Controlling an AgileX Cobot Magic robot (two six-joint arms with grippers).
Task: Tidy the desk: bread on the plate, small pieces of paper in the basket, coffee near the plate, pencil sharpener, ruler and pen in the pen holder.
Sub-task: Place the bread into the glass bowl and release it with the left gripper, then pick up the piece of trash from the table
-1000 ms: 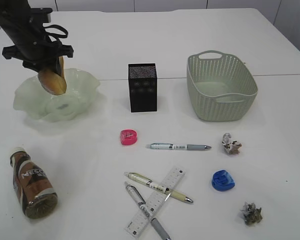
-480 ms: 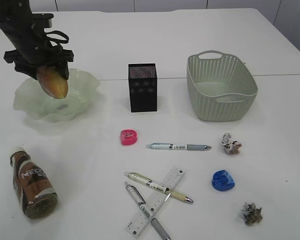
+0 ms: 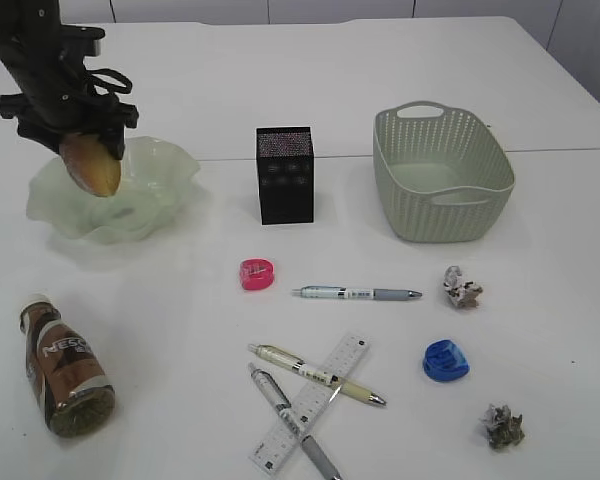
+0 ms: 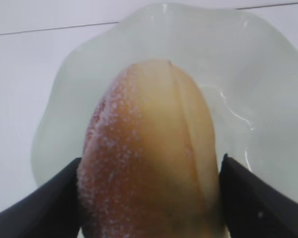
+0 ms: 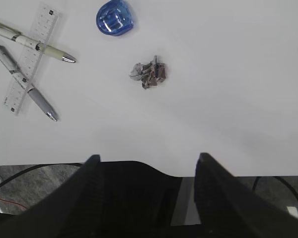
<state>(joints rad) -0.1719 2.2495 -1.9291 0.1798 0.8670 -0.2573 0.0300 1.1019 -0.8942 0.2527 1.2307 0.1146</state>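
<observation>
The left end effector (image 3: 88, 150) hangs over the pale green wavy-rimmed plate (image 3: 170, 165), fingers flanking the sugar-dusted golden-brown bun (image 4: 151, 153) for the drop, though I can't tell if they're gripping it or have let go.

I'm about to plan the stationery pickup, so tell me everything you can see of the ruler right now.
The ruler is a short, clear plastic strip with black markings along its edge, lying flat on the white desk near the front edge. It runs diagonally, its far end pointing toward the basket. Two pens lie across it, so it is pinned underneath them. No gripper is near it.
</observation>
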